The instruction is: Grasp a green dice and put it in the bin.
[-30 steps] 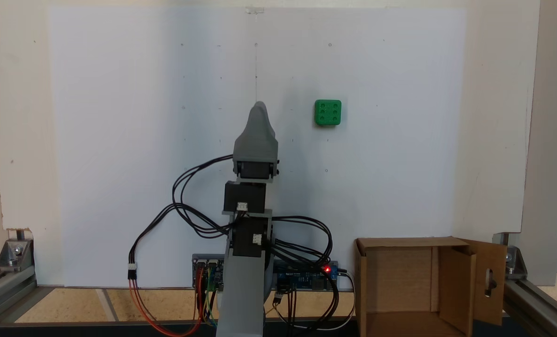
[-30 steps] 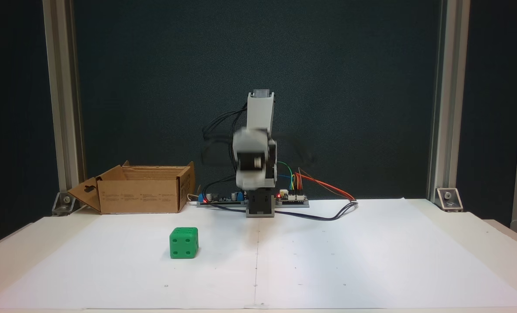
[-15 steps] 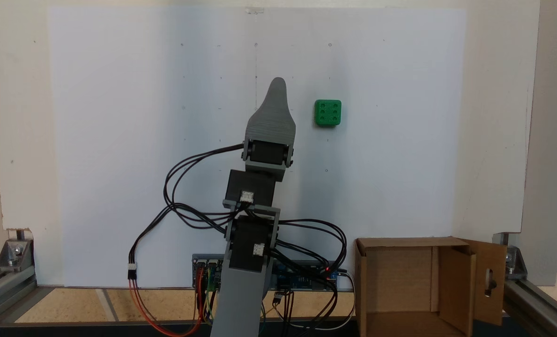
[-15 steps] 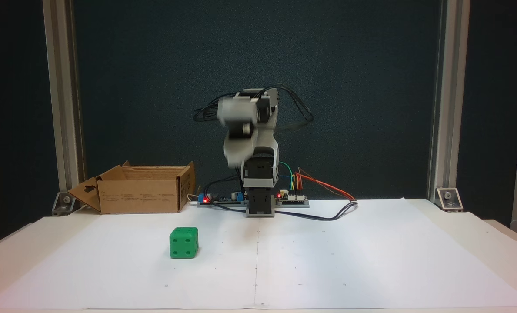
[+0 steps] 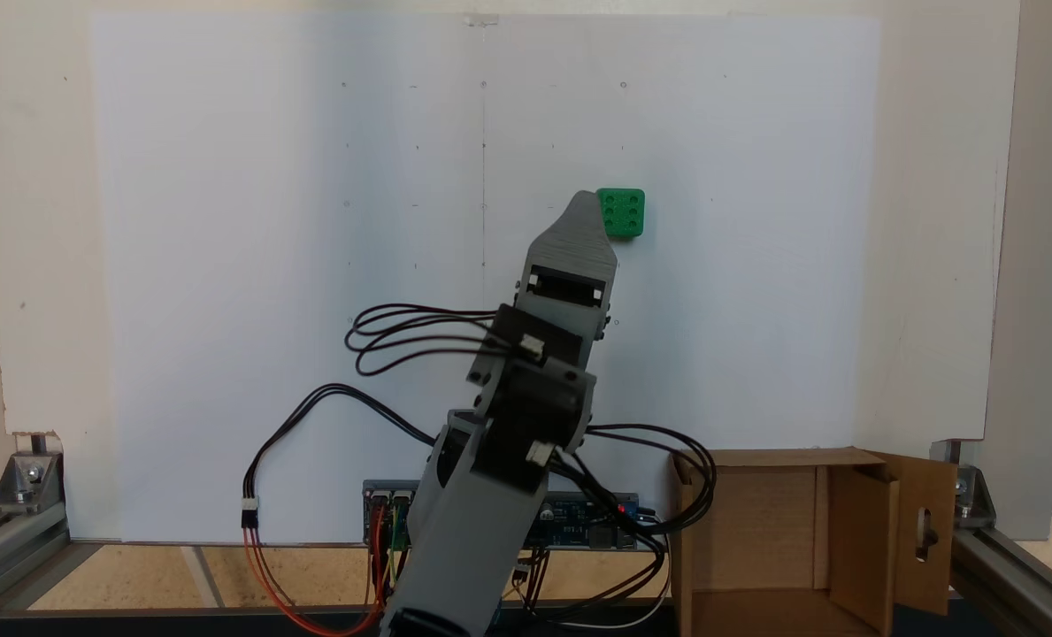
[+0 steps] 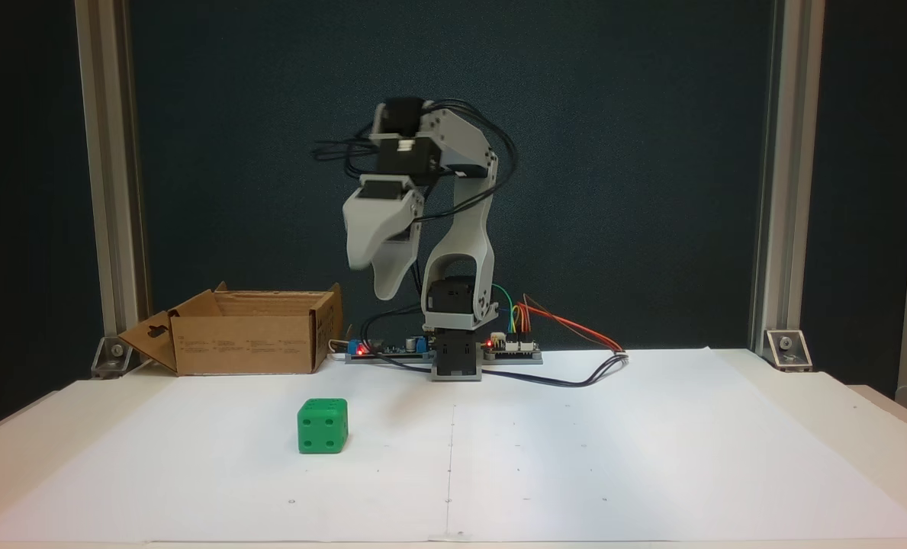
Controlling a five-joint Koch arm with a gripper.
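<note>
The green dice (image 5: 624, 213) (image 6: 322, 426) rests on the white paper sheet, its six-pip face up. In both fixed views the brown cardboard bin (image 5: 756, 513) (image 6: 247, 335) stands beside the arm's base with its flaps out, one of them slotted. My gripper (image 5: 584, 205) (image 6: 387, 292) hangs high above the table and points down. In a fixed view its tip overlaps the dice's left edge. In the front-facing fixed view it is well above the dice, to the right and further back. Its jaws lie one behind the other, so whether it is open or shut does not show.
A controller board (image 6: 499, 347) with coloured wires sits at the arm's base (image 6: 457, 358). Black cables (image 5: 384, 336) loop out from the arm. Aluminium frame posts (image 6: 114, 191) stand at the table's back corners. The white paper (image 6: 613, 457) spreads wide to the right of the dice.
The arm has unfolded and risen, and the gripper has swung towards the dice's side. Dice and bin have not moved.
</note>
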